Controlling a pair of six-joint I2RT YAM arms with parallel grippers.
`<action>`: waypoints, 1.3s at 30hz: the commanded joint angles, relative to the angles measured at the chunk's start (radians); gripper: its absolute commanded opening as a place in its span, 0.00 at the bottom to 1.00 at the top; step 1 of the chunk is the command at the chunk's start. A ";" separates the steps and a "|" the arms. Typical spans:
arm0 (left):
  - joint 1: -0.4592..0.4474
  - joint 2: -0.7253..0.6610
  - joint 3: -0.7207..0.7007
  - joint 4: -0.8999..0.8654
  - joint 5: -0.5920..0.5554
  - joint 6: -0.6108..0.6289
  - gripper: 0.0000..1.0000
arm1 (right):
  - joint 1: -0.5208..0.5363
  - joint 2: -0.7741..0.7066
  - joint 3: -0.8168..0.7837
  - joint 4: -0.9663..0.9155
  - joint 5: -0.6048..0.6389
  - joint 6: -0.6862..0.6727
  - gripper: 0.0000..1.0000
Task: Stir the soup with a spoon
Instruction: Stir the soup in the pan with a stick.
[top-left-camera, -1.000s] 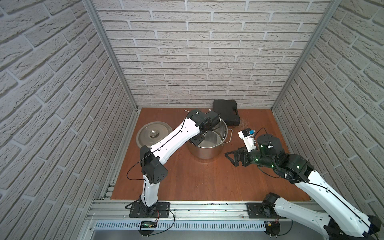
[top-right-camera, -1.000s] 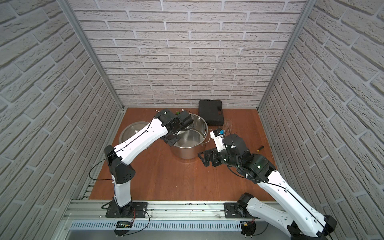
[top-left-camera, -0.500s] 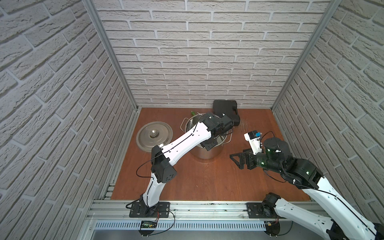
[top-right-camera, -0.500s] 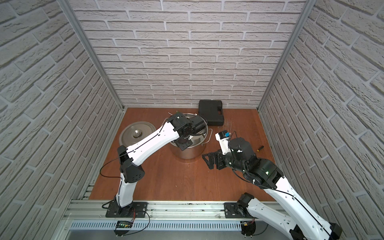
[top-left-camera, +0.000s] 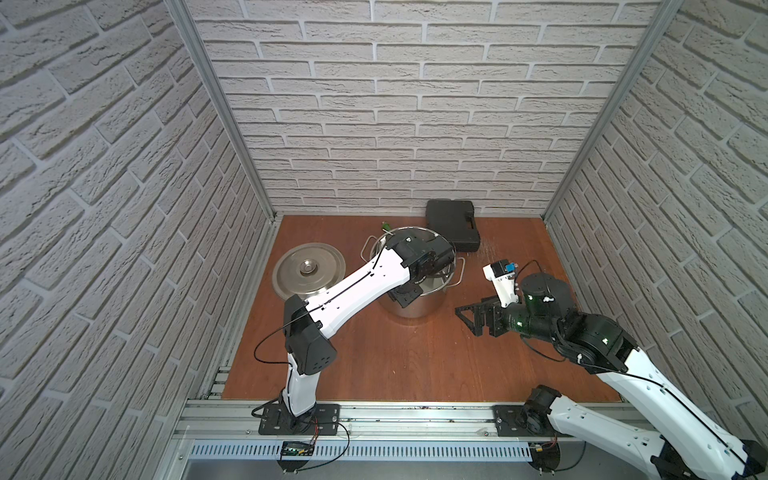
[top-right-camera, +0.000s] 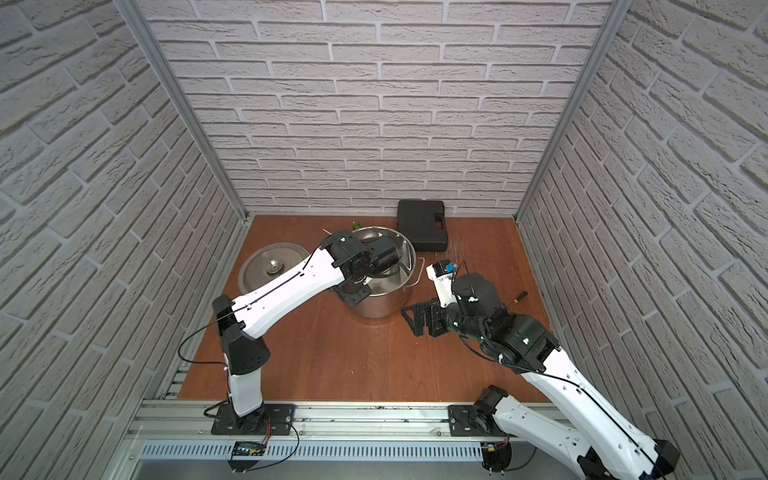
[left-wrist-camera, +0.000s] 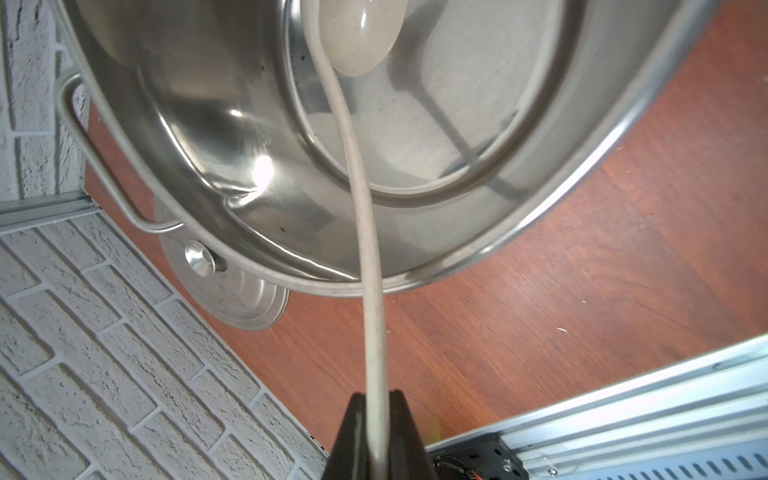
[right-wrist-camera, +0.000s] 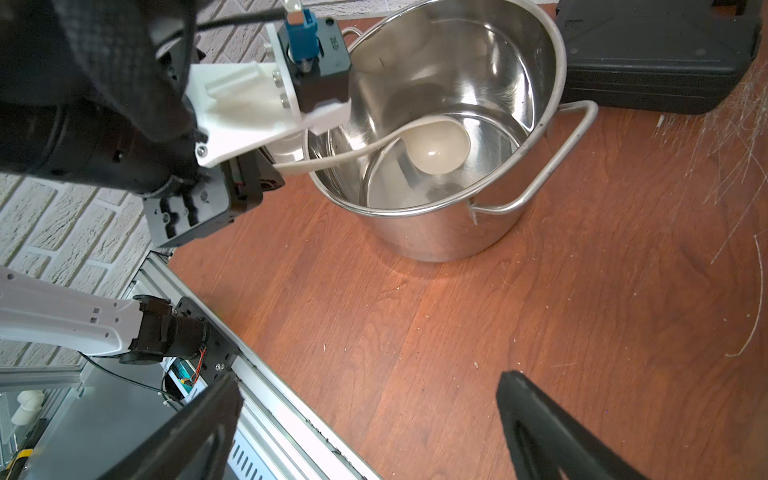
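Spoon (left-wrist-camera: 354, 166) pinched by left claw (left-wrist-camera: 376, 400), bowl slanting down into pot (right-wrist-camera: 440, 241); right claw (right-wrist-camera: 368, 382) spread.

The setting is a robotics test cell, not a domestic room. Three brick-pattern wall panels (top-left-camera: 395, 124) are joined by bare aluminium corner posts (top-left-camera: 224, 112) and enclose a wood-grain table (top-left-camera: 395, 353). An aluminium rail (top-left-camera: 415, 415) along the front edge carries the bolted base plates (top-left-camera: 328, 417) of two white-and-black arms (top-left-camera: 357, 286), with a slotted vent strip (top-left-camera: 415, 451) below it. Kitchen props are staged on the table: a steel pot (top-left-camera: 432, 301), its lid (top-left-camera: 309, 270) and a cream spoon (right-wrist-camera: 436, 149). A black plastic carry case (top-left-camera: 453, 224) lies at the back wall.
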 joint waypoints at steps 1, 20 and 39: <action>0.057 -0.013 0.011 -0.141 -0.070 -0.002 0.00 | 0.005 -0.007 0.002 0.042 -0.009 0.006 1.00; 0.003 0.168 0.242 -0.050 0.054 0.066 0.00 | 0.005 -0.055 0.007 -0.013 0.030 0.026 1.00; 0.016 -0.034 -0.097 -0.101 -0.059 -0.027 0.00 | 0.007 -0.028 -0.035 0.079 -0.006 0.053 1.00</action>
